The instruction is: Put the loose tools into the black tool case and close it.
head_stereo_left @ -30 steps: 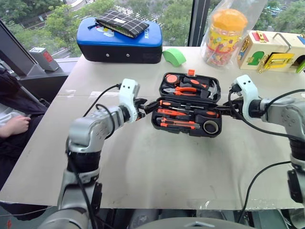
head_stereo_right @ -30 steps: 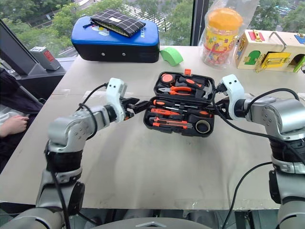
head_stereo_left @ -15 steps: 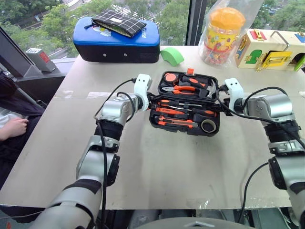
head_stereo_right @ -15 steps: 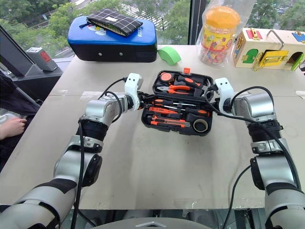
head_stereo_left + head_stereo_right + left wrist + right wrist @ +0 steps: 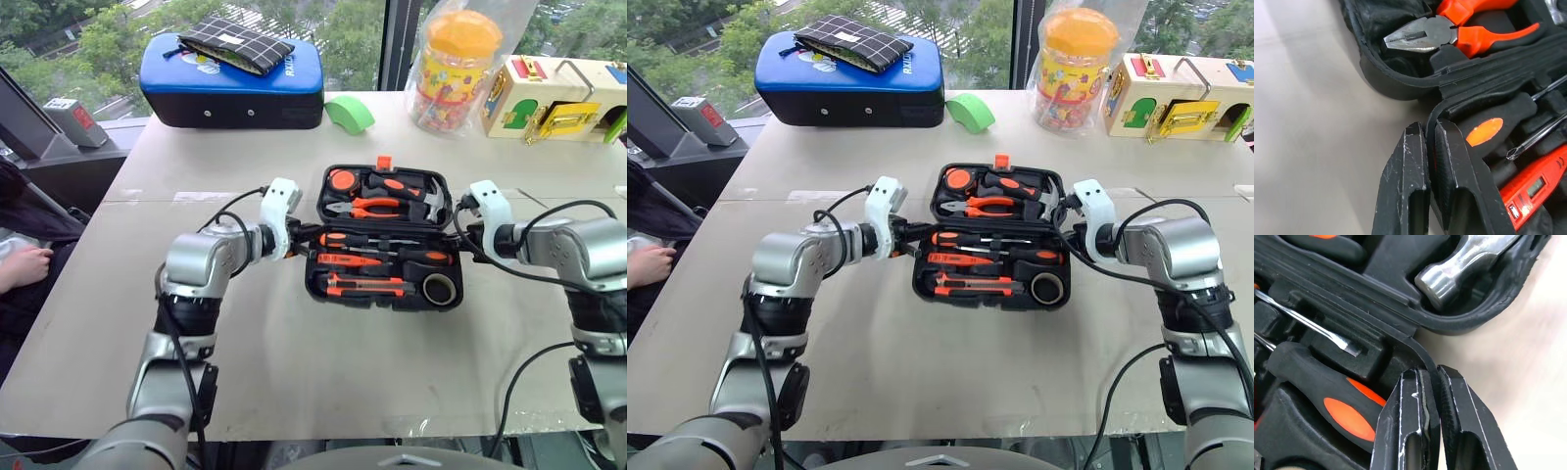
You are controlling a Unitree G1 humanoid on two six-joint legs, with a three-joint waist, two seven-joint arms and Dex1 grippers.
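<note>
While the black case (image 5: 380, 240) lies open in the middle of the counter (image 5: 323, 362), the 2 arms reach in from either side and grip it. The left gripper (image 5: 1431, 147) has its jaws narrowed onto the rim of the near half at the left end, and the right gripper (image 5: 1431, 382) pinches the same rim at the right end. Holding both ends at once likely serves to steady or shift the case.

The loose tools already sit in the near half: 2 screwdrivers (image 5: 387, 241), a slim orange tester (image 5: 355, 260), a knife (image 5: 364, 286) and a tape roll (image 5: 439, 288), each in its recess. The far half holds pliers (image 5: 370, 207) and a hammer (image 5: 416, 191), and an orange latch (image 5: 384, 162) sits at its far edge. So, judging by this, no packing remains.

The head views show the whole layout, with a blue case (image 5: 230, 80), a green object (image 5: 345, 114), a plastic jar (image 5: 458, 61) and a wooden latch box (image 5: 563, 96) well behind. The wrist views add what those cannot: the thin rim wedged between the fingers (image 5: 1403, 186), the plier nose and the hammer head close up.
</note>
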